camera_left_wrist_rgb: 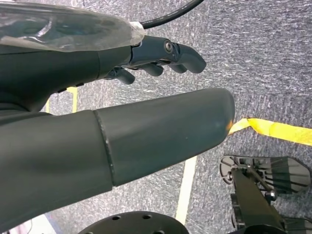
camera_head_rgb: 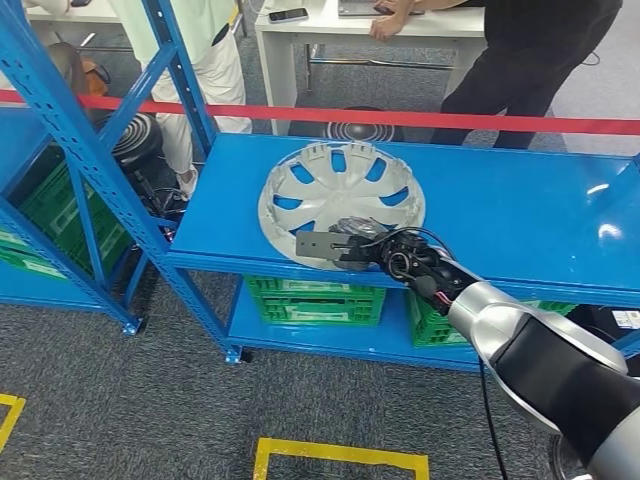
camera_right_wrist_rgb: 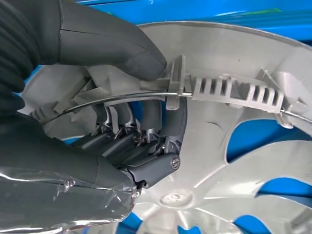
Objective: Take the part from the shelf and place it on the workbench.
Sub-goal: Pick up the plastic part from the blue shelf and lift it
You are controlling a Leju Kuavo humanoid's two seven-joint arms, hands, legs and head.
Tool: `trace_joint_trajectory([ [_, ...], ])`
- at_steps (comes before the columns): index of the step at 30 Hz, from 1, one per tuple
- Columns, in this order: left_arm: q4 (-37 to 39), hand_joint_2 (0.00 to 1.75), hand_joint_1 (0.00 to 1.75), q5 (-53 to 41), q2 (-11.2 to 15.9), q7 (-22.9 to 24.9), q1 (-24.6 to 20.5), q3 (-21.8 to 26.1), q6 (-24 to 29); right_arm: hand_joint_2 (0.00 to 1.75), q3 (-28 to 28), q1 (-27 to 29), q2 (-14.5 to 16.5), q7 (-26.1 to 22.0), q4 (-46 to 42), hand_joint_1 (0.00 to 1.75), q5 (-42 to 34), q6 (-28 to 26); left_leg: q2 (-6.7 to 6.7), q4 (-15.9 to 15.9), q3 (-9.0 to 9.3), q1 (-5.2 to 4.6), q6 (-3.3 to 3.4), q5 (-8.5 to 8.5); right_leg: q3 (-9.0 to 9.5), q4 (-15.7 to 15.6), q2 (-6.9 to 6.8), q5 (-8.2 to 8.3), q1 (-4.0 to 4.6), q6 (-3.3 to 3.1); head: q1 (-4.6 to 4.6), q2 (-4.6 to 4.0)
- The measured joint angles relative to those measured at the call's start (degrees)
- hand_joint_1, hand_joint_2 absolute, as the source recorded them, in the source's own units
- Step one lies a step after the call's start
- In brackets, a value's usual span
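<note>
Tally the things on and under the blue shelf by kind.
Silver hubcap, on the blue shelf, right robot hand gripping its rim: 1
Green crates, lower level, right one partly hidden by the arm: 2
Total: 3

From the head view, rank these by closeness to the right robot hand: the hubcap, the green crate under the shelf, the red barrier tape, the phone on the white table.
1. Hubcap: the right robot hand grips its near rim on the blue shelf.
2. Green crate: just below, on the lower shelf.
3. Red barrier tape: beyond the shelf.
4. Phone: on the far white table.
</note>
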Motion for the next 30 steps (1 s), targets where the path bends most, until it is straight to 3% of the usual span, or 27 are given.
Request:
trace_joint_trajectory([
  [4, 0.0, 1.75, 0.0, 0.1, 0.0, 0.0, 0.0, 0.0, 0.0, 1.75, 0.0, 0.0, 0.0, 0.1, -0.8, 1.75, 0.0, 0.0, 0.0, 0.0, 0.0, 0.0, 0.0, 0.0, 0.01, 0.0, -0.01, 0.0, 0.0, 0.0, -0.01, 0.0],
  [22, 0.0, 1.75, 0.0, 0.9, 0.4, -1.8, 0.0, 0.0, 0.2, 1.75, 0.0, 0.1, 0.0, 0.4, -3.5, 1.75, -1.4, -0.7, 0.01, 0.0, 0.0, 0.0, 0.0, 0.0, 0.0, 0.0, 0.02, 0.0, 0.0, 0.0, -0.01, 0.0],
  [30, 0.0, 1.75, 0.0, 2.2, 0.6, -3.0, 0.2, 0.0, 0.5, 1.75, -2.5, 1.0, -0.1, -6.6, -5.9, 1.75, -9.9, -4.9, 0.02, 0.1, 0.0, 0.0, 0.0, 0.0, 0.0, 0.0, 0.03, 0.01, 0.0, 0.0, -0.02, 0.0],
])
